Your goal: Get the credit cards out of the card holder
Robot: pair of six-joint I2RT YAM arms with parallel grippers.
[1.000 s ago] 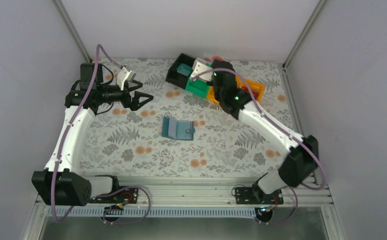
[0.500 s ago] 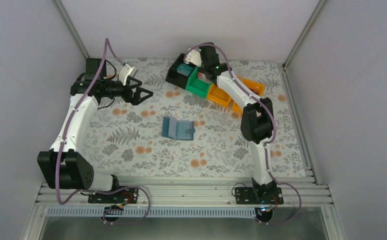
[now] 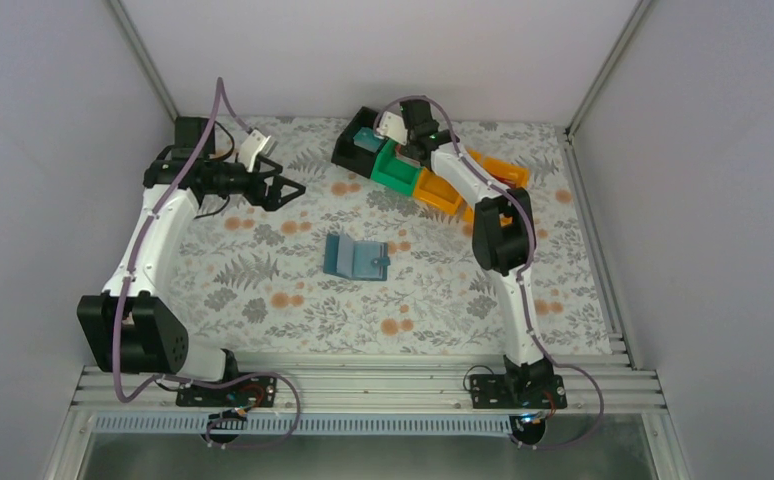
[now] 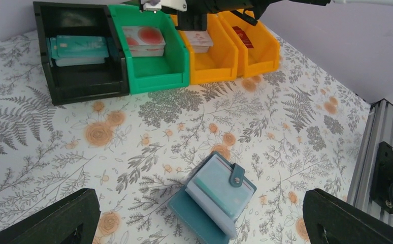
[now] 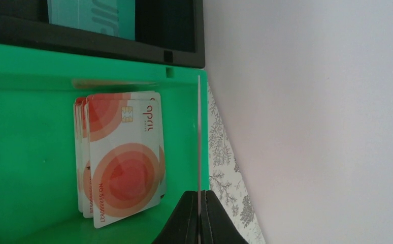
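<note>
Beyond the one card holder point(image 4: 212, 198) I count one black bin point(image 4: 88, 89), one green bin point(image 4: 159, 81) and two orange bins point(image 4: 212, 68), four altogether. The stacked credit cards point(image 4: 143, 39) inside I cannot number.

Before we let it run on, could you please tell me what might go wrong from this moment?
1. The right gripper pinches a card edge-on right by the green bin's wall; released here, it may land on the rim or outside.
2. The wallet lies loose, with the left gripper open and far off; the next pull could drag it.
</note>
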